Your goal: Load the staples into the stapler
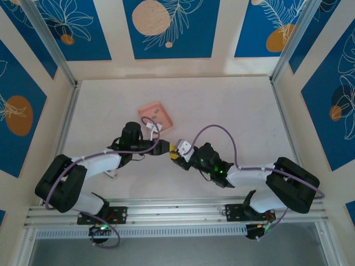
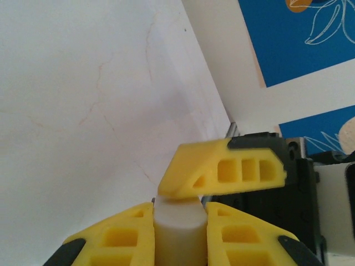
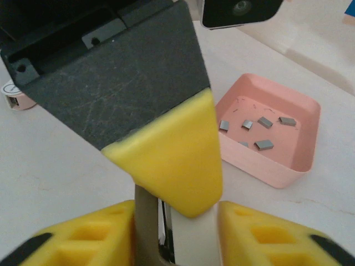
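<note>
Left gripper (image 2: 178, 213) is clamped on the white stapler (image 2: 177, 237), probably to steady it. Right gripper (image 3: 176, 221) has its fingers beside the stapler; whether they press I cannot tell. Staples (image 3: 263, 144) wait in the pink tray (image 3: 288, 166), at eleven o'clock from it.

Right wrist: left gripper finger (image 3: 166, 149) covers left corner of pink tray (image 3: 266, 172). White object (image 3: 191, 238) between jaws cut off by bottom edge, kind unclear. Small white roll (image 3: 12, 95) cropped at left edge. Top view: staples (image 1: 157, 114) show small and grey in tray.
</note>
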Controlling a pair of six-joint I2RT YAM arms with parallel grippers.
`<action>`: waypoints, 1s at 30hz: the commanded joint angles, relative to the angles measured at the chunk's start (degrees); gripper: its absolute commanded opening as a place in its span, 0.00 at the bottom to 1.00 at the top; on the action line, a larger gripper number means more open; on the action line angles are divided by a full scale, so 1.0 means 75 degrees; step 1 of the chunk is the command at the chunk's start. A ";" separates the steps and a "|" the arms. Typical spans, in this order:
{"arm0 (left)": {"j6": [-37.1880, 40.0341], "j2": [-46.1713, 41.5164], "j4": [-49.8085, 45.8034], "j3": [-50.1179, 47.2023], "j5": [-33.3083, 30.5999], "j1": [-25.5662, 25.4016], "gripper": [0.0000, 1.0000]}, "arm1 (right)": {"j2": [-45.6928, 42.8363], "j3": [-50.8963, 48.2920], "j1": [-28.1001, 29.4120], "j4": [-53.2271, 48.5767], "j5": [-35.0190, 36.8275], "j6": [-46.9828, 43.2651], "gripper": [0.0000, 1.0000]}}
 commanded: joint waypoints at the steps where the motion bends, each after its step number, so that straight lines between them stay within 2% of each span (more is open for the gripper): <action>1: 0.0866 -0.0456 -0.0639 0.0079 -0.0585 -0.0057 0.06 | -0.0479 0.0178 -0.0268 -0.0403 -0.0163 0.0006 0.51; 7: 0.2190 -0.0985 -0.1046 0.0033 -0.0991 -0.0058 0.03 | -0.1704 -0.0053 -0.1240 -0.1265 -0.2428 0.0581 0.67; 11: 0.3217 -0.1257 -0.1252 0.0036 -0.0918 -0.0069 0.02 | -0.2583 0.0019 -0.1884 -0.2470 -0.3427 0.0725 0.68; 17: 0.5094 -0.1930 -0.0936 -0.0523 -0.0942 -0.0067 0.03 | -0.3444 -0.0014 -0.2591 -0.3253 -0.4257 0.1433 0.67; 22: 0.6636 -0.2416 -0.1049 -0.0791 -0.0533 -0.0075 0.00 | -0.3591 0.0524 -0.2534 -0.4768 -0.3884 0.1137 0.65; 28: 0.8150 -0.2716 -0.1588 -0.0769 -0.0709 -0.0082 0.00 | -0.3216 0.0992 -0.2392 -0.5191 -0.3984 0.2243 0.68; 30: 0.8566 -0.2813 -0.1543 -0.0837 -0.0879 -0.0099 0.00 | -0.3031 0.1230 -0.2195 -0.5491 -0.3567 0.2896 0.69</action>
